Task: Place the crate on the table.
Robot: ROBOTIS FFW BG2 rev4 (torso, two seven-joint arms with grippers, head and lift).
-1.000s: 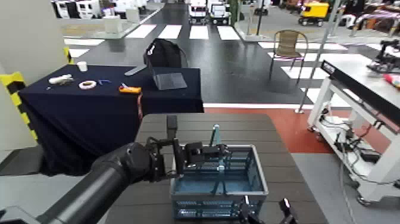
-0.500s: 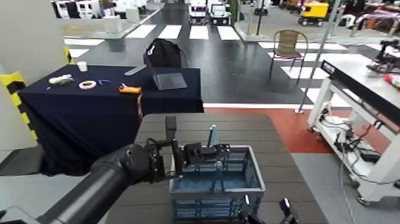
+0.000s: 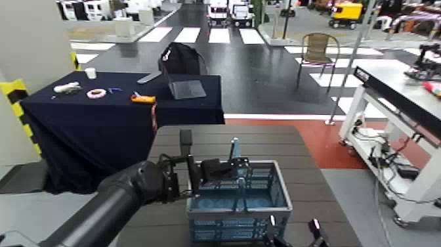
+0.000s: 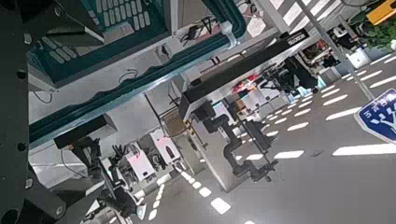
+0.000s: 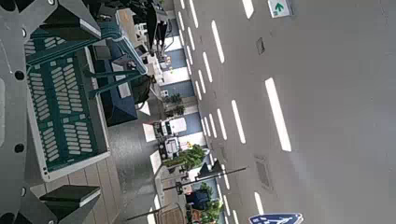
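The blue-grey crate (image 3: 239, 202) is over the near half of the dark brown slatted table (image 3: 216, 134); its underside is out of view. Its thin light-blue handle (image 3: 233, 150) stands upright. My left gripper (image 3: 222, 169) reaches in from the left over the crate's far rim and is opening around the handle, which in the left wrist view (image 4: 159, 77) runs between the fingers. My right gripper (image 3: 292, 231) is open at the crate's near right corner. In the right wrist view its fingers (image 5: 70, 23) stand wide apart beside the crate's slotted wall (image 5: 56, 103).
A navy-draped table (image 3: 98, 125) stands behind on the left with a laptop (image 3: 187, 87), a backpack (image 3: 180, 59) and small items. A white-framed workbench (image 3: 394, 85) stands at the right. A chair (image 3: 318, 49) is far back.
The left gripper has opened and shifted slightly; the crate has barely moved. The right gripper has barely moved.
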